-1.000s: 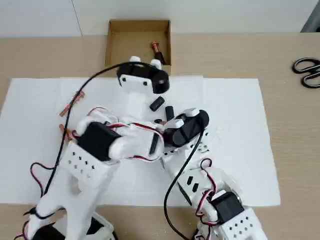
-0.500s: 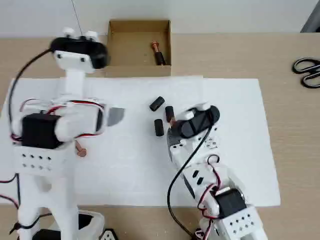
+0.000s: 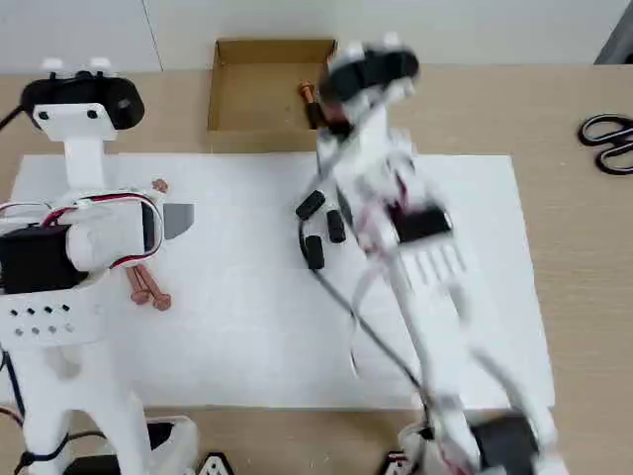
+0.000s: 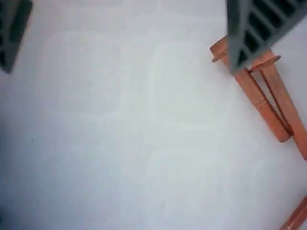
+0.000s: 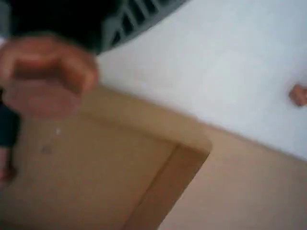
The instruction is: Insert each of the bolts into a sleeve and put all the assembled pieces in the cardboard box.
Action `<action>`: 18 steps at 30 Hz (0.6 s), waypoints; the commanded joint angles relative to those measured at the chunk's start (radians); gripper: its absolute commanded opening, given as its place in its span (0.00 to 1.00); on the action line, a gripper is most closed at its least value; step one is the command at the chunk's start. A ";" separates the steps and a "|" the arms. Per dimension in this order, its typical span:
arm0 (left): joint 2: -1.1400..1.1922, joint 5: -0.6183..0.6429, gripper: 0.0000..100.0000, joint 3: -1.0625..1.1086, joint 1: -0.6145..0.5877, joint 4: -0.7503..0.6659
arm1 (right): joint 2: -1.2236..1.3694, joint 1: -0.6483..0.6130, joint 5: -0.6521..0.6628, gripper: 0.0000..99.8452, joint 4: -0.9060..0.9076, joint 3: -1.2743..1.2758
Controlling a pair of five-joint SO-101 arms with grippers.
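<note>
high view: white sheet (image 3: 247, 336) on wood table (image 3: 554, 109); cardboard box (image 3: 247, 94), scissors (image 3: 605, 142) beside.

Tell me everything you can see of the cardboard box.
The box is brown cardboard, roughly square and open-topped, with low walls. It sits flat on the table, just beyond the paper's far edge. One bolt-and-sleeve piece lies by its right-hand wall in the high view, partly hidden under the right gripper, which hangs over that side.
</note>
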 commanded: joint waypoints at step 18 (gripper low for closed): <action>-0.012 -0.003 0.27 0.015 -0.006 0.012 | 1.303 0.007 0.003 0.00 -0.232 -1.350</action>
